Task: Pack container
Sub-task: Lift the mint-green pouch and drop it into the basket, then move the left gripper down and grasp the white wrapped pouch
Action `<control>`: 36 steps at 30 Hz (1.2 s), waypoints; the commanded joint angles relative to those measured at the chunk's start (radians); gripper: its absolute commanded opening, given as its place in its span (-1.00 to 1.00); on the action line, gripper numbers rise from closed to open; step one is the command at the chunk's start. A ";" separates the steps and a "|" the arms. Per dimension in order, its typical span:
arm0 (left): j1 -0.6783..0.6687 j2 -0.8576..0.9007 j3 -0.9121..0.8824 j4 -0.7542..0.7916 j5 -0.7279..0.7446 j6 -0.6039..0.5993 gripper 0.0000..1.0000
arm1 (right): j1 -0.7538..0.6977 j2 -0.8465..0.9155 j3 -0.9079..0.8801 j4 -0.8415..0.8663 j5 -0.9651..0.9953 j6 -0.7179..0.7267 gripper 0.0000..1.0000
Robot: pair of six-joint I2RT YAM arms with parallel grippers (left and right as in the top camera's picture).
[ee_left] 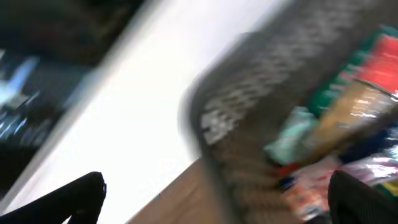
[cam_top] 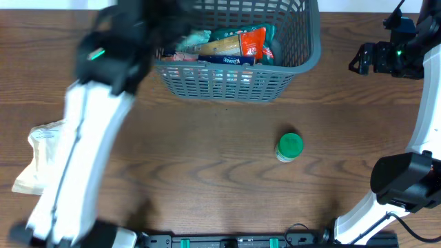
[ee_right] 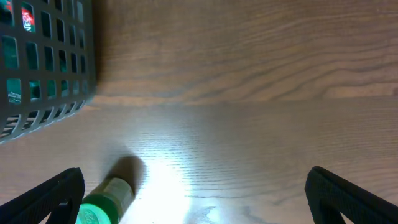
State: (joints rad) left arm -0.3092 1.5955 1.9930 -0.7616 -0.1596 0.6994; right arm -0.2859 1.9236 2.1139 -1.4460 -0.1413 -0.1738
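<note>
left hand [ee_left: 216, 190] and right hand [ee_right: 194, 183] gape apart; green-lidded jar [cam_top: 289, 147] near container [cam_top: 227, 83]; white bag [cam_top: 38, 157] beside left arm [cam_top: 86, 158].

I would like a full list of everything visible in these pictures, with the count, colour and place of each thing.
large dark grey rectangular plastic lattice basket: one, dark grey, far middle of the table.
printed packets: several, number unclear, orange, green, blue, tan, inside the basket.
small round green-lidded jar: one, green lid, on the table nearer than the basket, to the right.
pale crinkled plastic bag: one, whitish, left table edge, partly behind the left arm.
brown wooden table: one, brown, under everything.
left arm: one, white and black, blurred, at the basket's left side.
right arm: one, white and black, right edge.
left hand: one, black, open, by the basket.
right hand: one, black, open, empty.
</note>
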 commanded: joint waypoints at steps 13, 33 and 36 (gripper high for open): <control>0.671 -0.093 -0.108 -0.420 0.126 -0.287 0.97 | -0.002 -0.005 0.001 0.004 -0.005 -0.026 0.98; 0.918 -0.086 -0.878 0.106 0.219 -0.130 0.97 | -0.003 -0.005 0.001 0.027 0.013 -0.026 0.99; 0.940 -0.086 -0.907 0.135 0.220 -0.127 0.97 | -0.002 -0.005 0.001 0.028 0.014 -0.023 0.99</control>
State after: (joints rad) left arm 0.6071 1.5059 1.0996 -0.6415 0.0521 0.5297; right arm -0.2859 1.9236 2.1139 -1.4193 -0.1371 -0.1890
